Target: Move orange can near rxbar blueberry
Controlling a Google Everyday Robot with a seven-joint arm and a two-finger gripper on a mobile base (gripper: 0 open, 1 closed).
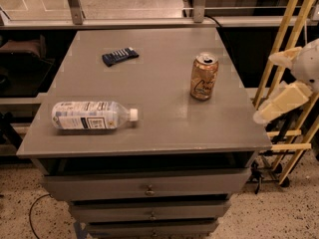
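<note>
Table top (164, 133): open surface across the centre. The orange can (204, 76) stands upright at 2 o'clock and the rxbar blueberry (120, 56) lies flat at 11 o'clock, with an unobstructed lane between them. A bottle (92, 115) lies on its side at 8 o'clock, well apart from that lane. The gripper (285, 99) hangs off the table edge at 3 o'clock, against a yellow frame (284, 31).

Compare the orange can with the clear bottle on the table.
The orange can stands upright; the clear bottle lies on its side. The can is tan metal with a silver top; the bottle is see-through plastic with a white cap. The can sits farther back than the bottle. Both rest on the grey table; the gripper hangs beyond its right edge.
</note>
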